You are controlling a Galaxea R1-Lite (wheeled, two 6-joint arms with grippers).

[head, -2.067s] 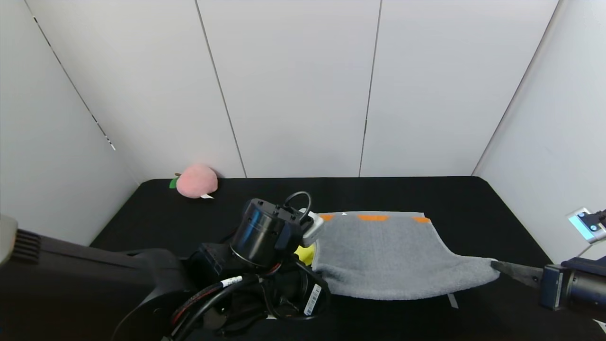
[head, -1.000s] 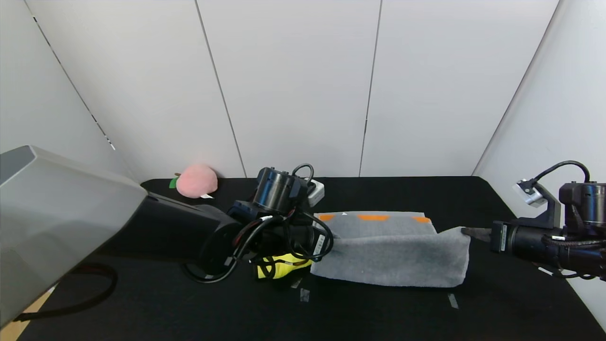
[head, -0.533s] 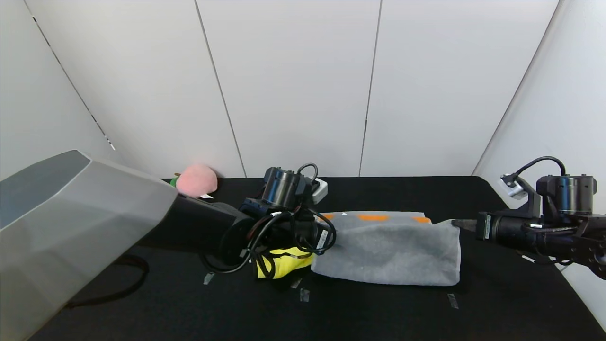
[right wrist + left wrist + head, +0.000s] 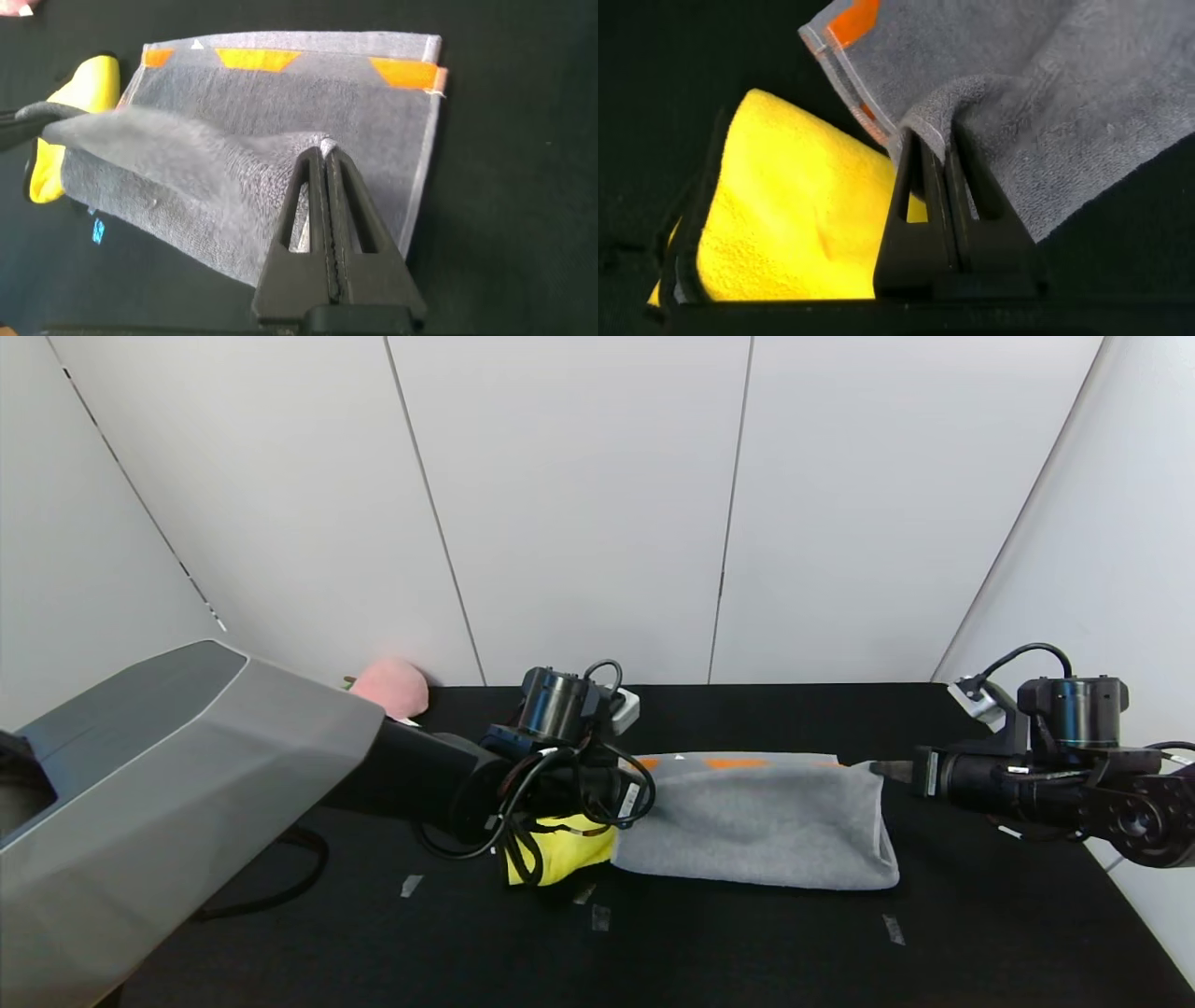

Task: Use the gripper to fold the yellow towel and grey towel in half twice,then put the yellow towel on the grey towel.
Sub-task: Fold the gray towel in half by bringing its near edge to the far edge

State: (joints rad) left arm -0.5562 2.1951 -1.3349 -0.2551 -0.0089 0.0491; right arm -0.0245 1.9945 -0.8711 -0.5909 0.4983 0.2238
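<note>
Black tabletop (image 4: 747, 952) fills the foreground, enclosed by pale wall panels behind and at both sides, with a few small tape marks (image 4: 893, 928) on its near part. Left of centre lies the yellow towel (image 4: 560, 857), bunched and partly hidden by the left arm's cables; its black edge trim shows in the left wrist view. Touching its right side is the grey towel (image 4: 756, 826), its near layer raised and carried over toward the far edge, where the orange marks (image 4: 735, 763) run along the paler band. The left gripper (image 4: 936, 173) is closed, pinching a corner of the grey towel just above the yellow one. The right gripper (image 4: 327, 182) is likewise closed, holding the opposite corner at the towel's right end, over the lower layer. Farther back, near the left wall, sits a pink plush object (image 4: 392, 683), apparently a peach, half hidden by the left arm.
</note>
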